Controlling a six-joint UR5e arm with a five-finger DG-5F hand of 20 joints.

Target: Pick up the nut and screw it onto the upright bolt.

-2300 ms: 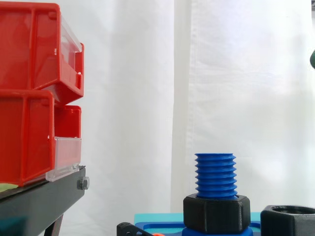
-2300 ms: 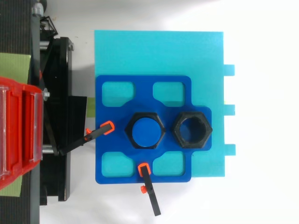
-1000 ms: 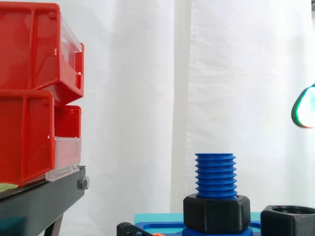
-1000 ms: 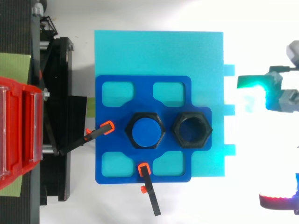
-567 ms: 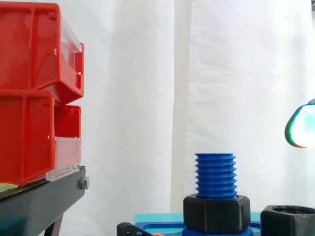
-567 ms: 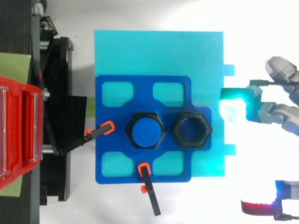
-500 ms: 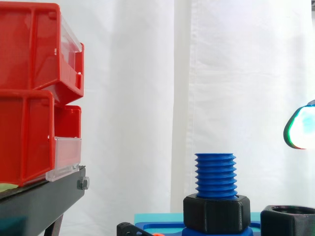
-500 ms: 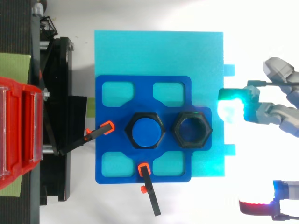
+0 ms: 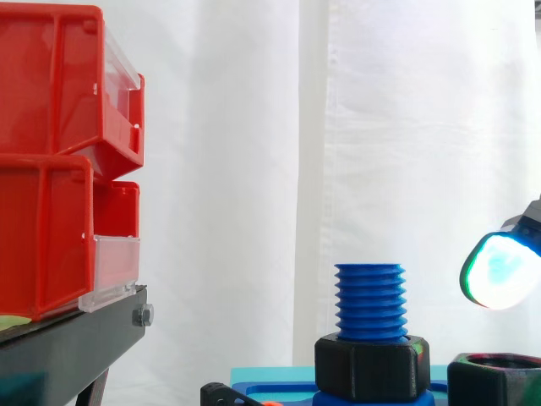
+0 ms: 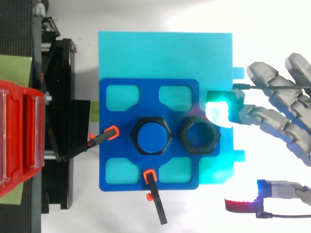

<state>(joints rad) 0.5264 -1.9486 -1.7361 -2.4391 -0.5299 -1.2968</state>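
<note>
White curtain (image 9: 254,169) behind: the hand (image 10: 267,116), fingers spread and empty, has advanced to the loose black nut (image 10: 200,137) beside the upright blue bolt (image 9: 369,302), so pickup appears imminent.

White pleated curtain (image 9: 338,127) behind, stacked red bins (image 9: 51,93) at left, black stand (image 9: 72,347) beneath them

Bolt (image 9: 369,300) is blue, nut (image 9: 492,386) black, plate (image 10: 165,53) cyan (fixture (image 10: 148,88) darker blue), bins (image 9: 42,237) red.
</note>
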